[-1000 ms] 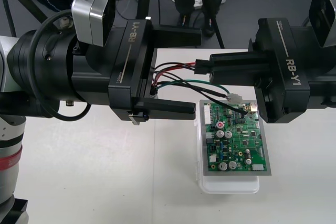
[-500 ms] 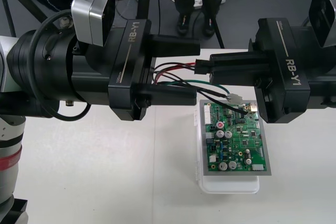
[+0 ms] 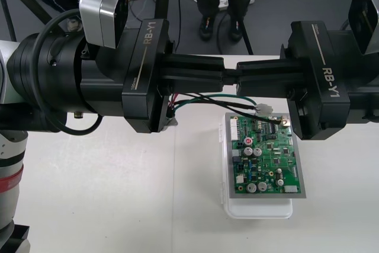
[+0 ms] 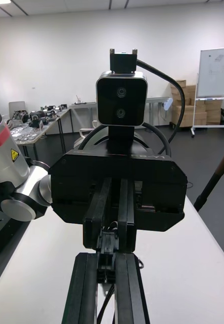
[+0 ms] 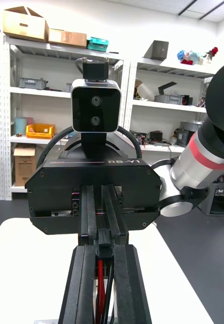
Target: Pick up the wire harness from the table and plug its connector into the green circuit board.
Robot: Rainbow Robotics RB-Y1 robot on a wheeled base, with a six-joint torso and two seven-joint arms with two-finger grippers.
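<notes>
The left tool (image 3: 219, 67) and right tool (image 3: 240, 70) meet tip to tip above the table (image 3: 118, 194), each closed on the wire harness (image 3: 222, 100). Likely hazards: drawing apart while both grip would strain the wires, and the unheld connector (image 3: 265, 109) could snag on the green circuit board (image 3: 266, 158), over whose far edge it hangs. The harness is slack: thin red, black and green wires, the green one ending in that small pale connector.

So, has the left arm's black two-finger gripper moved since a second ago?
Yes. The left gripper closed: its board-side finger drew away from the green circuit board, toward the table's far edge, clamping the thin-wired harness.
</notes>
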